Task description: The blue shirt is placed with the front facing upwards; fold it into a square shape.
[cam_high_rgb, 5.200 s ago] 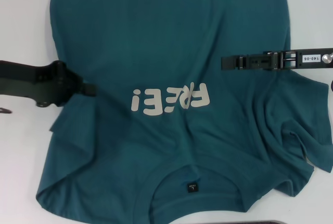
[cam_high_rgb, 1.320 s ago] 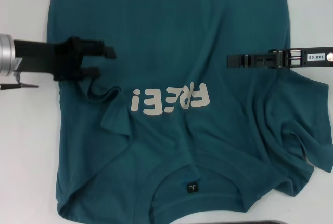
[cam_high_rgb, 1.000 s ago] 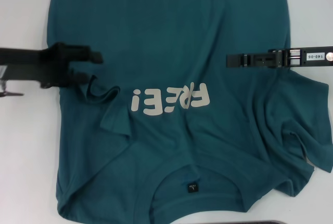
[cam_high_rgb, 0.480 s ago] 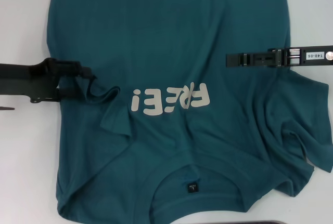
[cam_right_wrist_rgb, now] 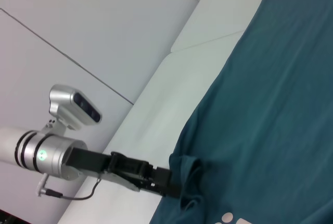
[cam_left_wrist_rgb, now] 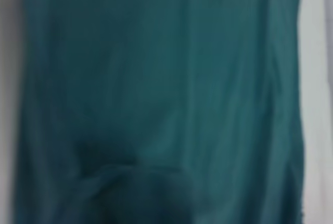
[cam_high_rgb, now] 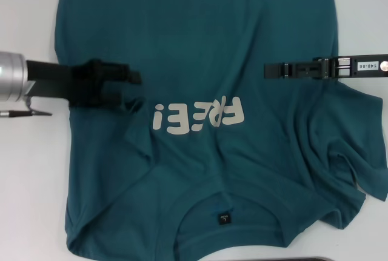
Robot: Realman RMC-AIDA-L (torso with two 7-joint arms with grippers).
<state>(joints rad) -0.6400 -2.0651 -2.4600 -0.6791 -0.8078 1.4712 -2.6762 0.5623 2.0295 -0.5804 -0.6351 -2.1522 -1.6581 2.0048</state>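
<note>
White tabletop (cam_high_rgb: 24, 170) fills my screen, and the blue shirt (cam_high_rgb: 200, 43) covers most of it, lying print-up with the collar toward my robot. I'll use the off-white "FREE!" print (cam_high_rgb: 198, 114) as my landmark. The small black neck label (cam_high_rgb: 224, 218) sits below the print on the near side, inside the collar.

My left gripper (cam_high_rgb: 134, 85) is in over the shirt's left side, just beside the "!" end of the print and slightly farther from me than it. From the head camera and the right wrist camera it looks open at a bunched ridge of cloth (cam_right_wrist_rgb: 190, 182), the folded-in left sleeve puckering up at the fingertips. The left wrist camera gives me only teal fabric, so I judge this from the other two views.

My right gripper (cam_high_rgb: 270, 71) hangs over the shirt on the opposite side of the print, a bit beyond the "F". It shows edge-on, and I cannot tell whether its fingers are spread or together.

I expect the shirt to be light, limp and floppy: it will drape from any pinch point and drag wrinkles with it. The right sleeve (cam_high_rgb: 339, 152), out past the "F" and nearer me, is already rumpled. I'd take hold at edges and seams, pinching only the top layers I mean to fold, and carry them low so the cloth lays flat.

No containers are in view
</note>
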